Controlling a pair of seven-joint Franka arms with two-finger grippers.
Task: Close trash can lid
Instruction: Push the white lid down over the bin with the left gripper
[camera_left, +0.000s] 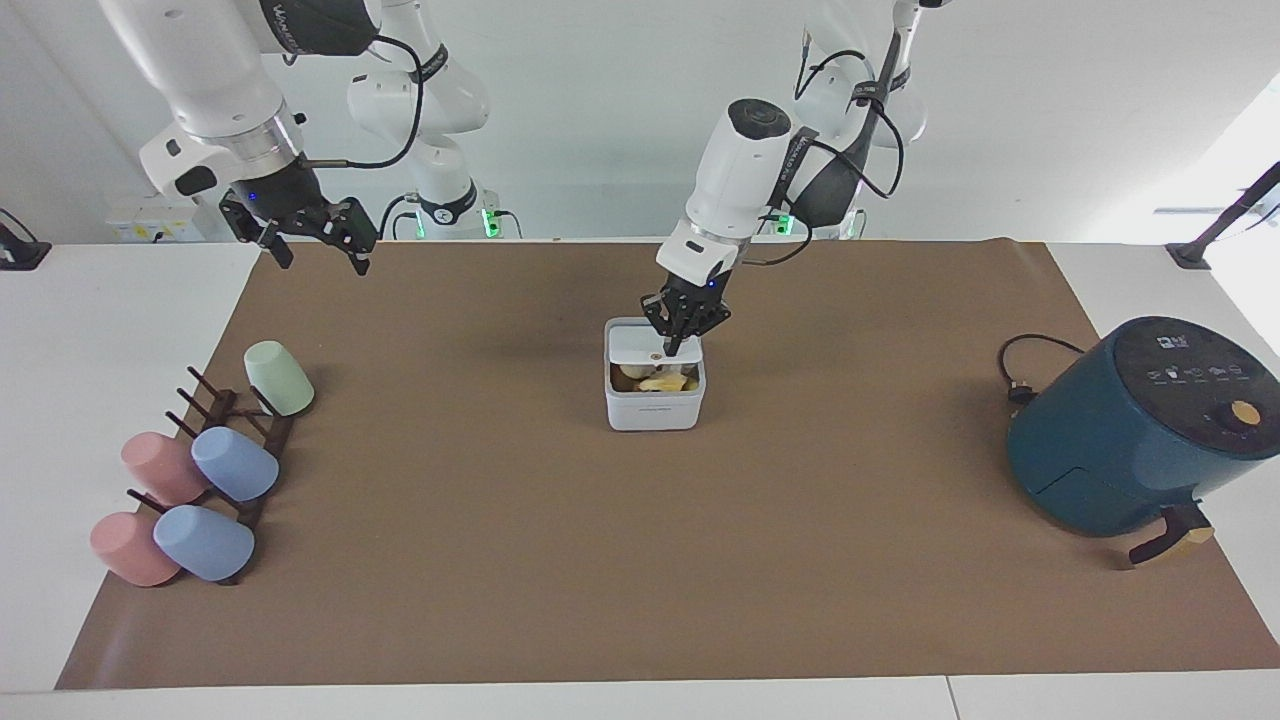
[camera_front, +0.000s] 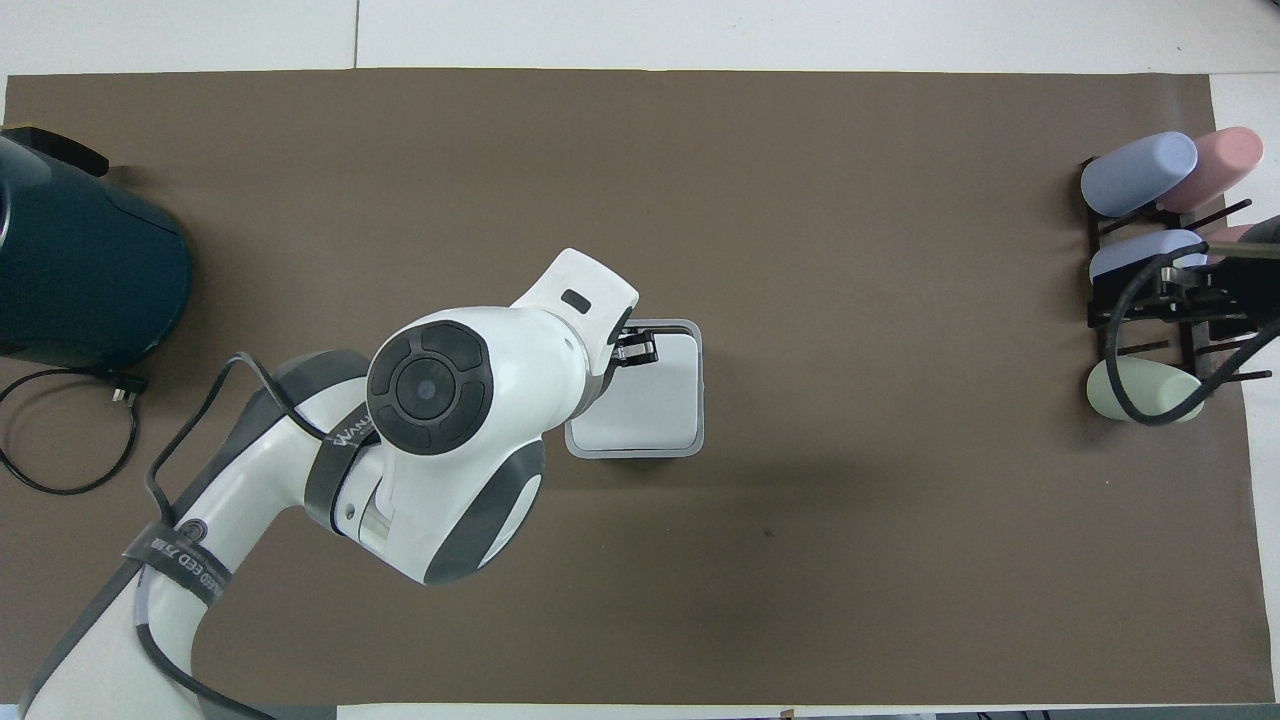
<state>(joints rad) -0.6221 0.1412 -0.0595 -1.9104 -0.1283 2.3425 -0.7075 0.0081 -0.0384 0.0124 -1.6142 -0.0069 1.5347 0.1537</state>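
Note:
The white trash can (camera_left: 655, 408) stands mid-table on the brown mat. Its lid (camera_left: 635, 345) is tilted far down over the opening, with a gap at the edge farthest from the robots where food scraps (camera_left: 660, 381) still show. My left gripper (camera_left: 674, 350) is shut, and its fingertips press on top of the lid near that edge. In the overhead view the lid (camera_front: 645, 400) covers almost the whole can, and the left gripper (camera_front: 640, 352) is over its farther edge. My right gripper (camera_left: 318, 250) is open and empty, waiting in the air near the cup rack at the right arm's end.
A teal air fryer (camera_left: 1130, 430) with a black cable (camera_left: 1020, 370) stands at the left arm's end. A dark cup rack (camera_left: 240, 450) with several pastel cups stands at the right arm's end. The left arm hides part of the mat in the overhead view.

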